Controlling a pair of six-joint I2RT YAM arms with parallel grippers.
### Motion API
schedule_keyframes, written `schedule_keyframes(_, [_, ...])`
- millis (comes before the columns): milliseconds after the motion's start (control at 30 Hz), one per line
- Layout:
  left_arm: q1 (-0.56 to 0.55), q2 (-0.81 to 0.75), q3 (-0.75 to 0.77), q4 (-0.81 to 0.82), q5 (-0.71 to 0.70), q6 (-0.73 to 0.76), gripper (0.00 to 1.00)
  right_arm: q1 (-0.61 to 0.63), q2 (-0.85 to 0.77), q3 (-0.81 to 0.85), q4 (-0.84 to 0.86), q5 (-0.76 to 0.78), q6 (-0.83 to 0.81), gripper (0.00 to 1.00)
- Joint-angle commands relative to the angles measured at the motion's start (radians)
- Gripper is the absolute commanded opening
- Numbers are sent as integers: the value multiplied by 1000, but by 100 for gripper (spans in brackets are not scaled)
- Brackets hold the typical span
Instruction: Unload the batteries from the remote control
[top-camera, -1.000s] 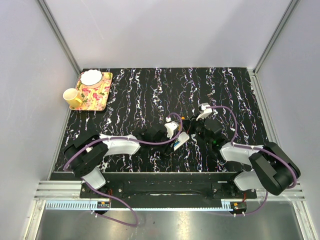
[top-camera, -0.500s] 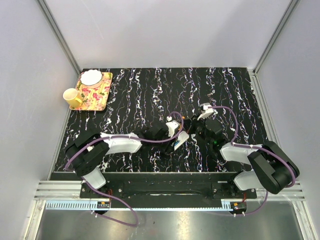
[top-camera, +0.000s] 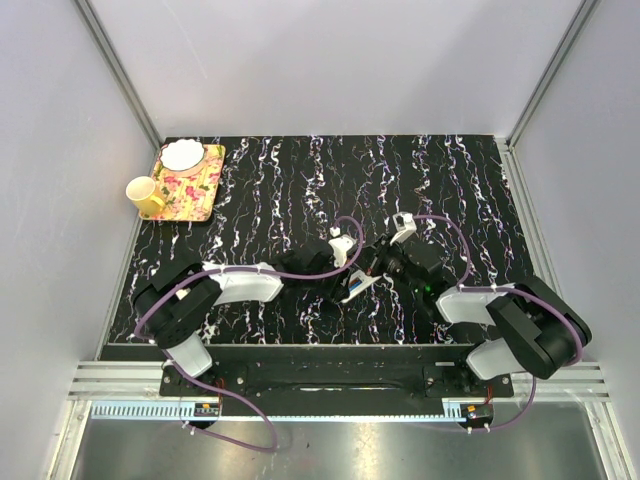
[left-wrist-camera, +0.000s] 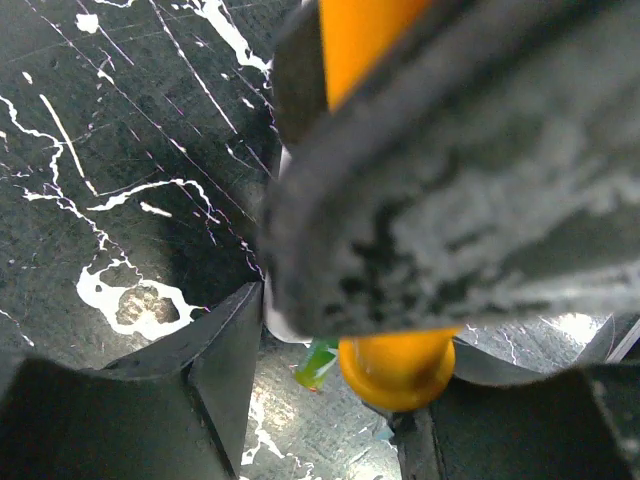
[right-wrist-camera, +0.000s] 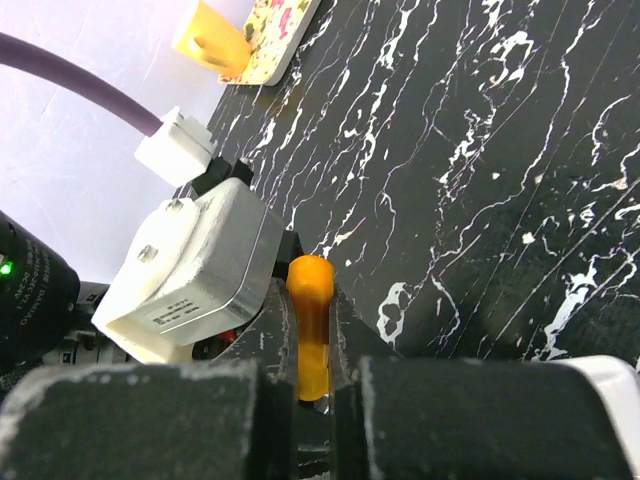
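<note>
My left gripper (top-camera: 350, 279) is at the table's middle, shut on the white remote control (top-camera: 360, 286) and holding it tilted. In the left wrist view (left-wrist-camera: 350, 350) only a white edge of the remote (left-wrist-camera: 274, 322) shows beside the left finger. My right gripper (top-camera: 373, 263) is pressed close against it from the right. It is shut (right-wrist-camera: 312, 300) on a slim orange tool (right-wrist-camera: 311, 320), whose rounded end also shows in the left wrist view (left-wrist-camera: 397, 370). A green battery (left-wrist-camera: 318, 362) sticks out just under the remote. The battery compartment is hidden.
A floral tray (top-camera: 203, 188) with a white bowl (top-camera: 182, 155) sits at the far left corner, and a yellow mug (top-camera: 146, 196) stands beside it. The left wrist's camera housing (right-wrist-camera: 195, 270) is right beside my right fingers. Grey walls close in the table.
My right gripper has moved left and closed up against the remote in the left gripper. The left gripper has shifted slightly toward the near edge with the remote.
</note>
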Motion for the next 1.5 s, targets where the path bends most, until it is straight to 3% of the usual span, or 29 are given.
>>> schedule_keyframes(0, [8,48,-12,-7,-31,9,0,9,-5,-14,58,-81,52,0])
schedule_keyframes(333, [12,36,-7,-9,-33,6,1,-4,-71,10,-60,-42,-21,0])
schedule_keyframes(467, [15,14,-9,-1,-28,4,20,-14,-84,18,-80,-42,-32,0])
schedule_keyframes(500, [15,4,-7,0,-31,1,38,-14,-88,18,-84,-42,-32,0])
schedule_keyframes(600, [19,-24,5,5,-28,0,61,-18,-96,15,-92,-39,-35,0])
schedule_keyframes(833, [26,-165,-6,52,-31,-10,78,-20,-154,32,-199,-19,-121,0])
schedule_keyframes(1033, [77,-220,-49,92,28,-22,77,-20,-246,48,-314,42,-218,0])
schedule_keyframes(1300, [134,-90,10,134,188,-34,62,-38,-353,50,-445,136,-273,0])
schedule_keyframes(1467, [131,-67,1,152,220,-23,63,-63,-361,48,-488,195,-284,0])
